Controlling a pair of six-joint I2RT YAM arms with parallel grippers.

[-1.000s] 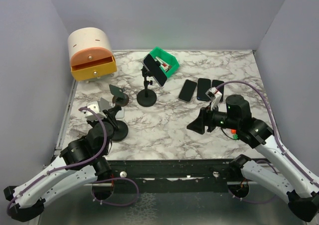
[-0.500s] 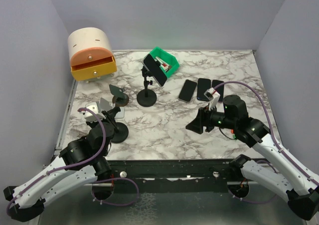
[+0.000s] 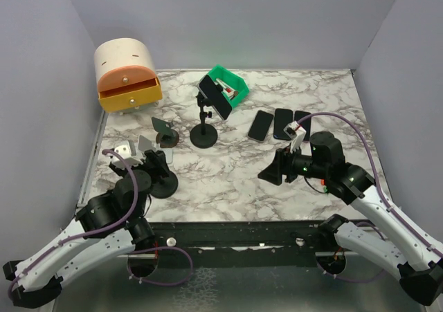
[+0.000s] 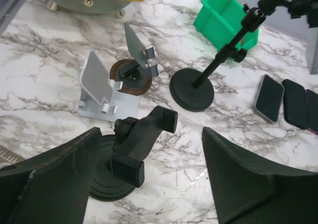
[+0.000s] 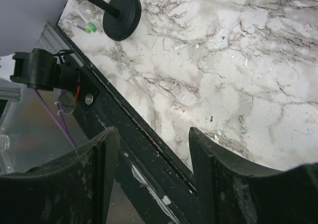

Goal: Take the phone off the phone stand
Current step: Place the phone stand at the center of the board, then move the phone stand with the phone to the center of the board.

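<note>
**A:** In the top view, what is found changed?

**B:** Little. The left gripper (image 3: 151, 161) has barely moved compared with a second ago. The right gripper (image 3: 268, 172) is shifted a touch leftward. The phone (image 3: 215, 96) is still clamped, tilted, on the phone stand (image 3: 204, 136) at upper centre, well apart from both grippers.

**A:** And in the left wrist view?

**B:** The left fingers (image 4: 49, 179) are spread wide and nothing is held. A small black stand (image 4: 130, 159) is seen on the table below them. The phone stand's base stands at upper centre. The phone itself is cut off at the upper right and cannot be made out.

**A:** The right wrist view?

**B:** The jaws are held only partly open there, with nothing gripped. Mostly the marble table (image 5: 238, 85) and its front edge are framed, and the phone is not shown.

**A:** What is meant for the task?

**B:** It is judged that the approach is barely begun. The phone is untouched, so the whole removal is left to be done.
</note>
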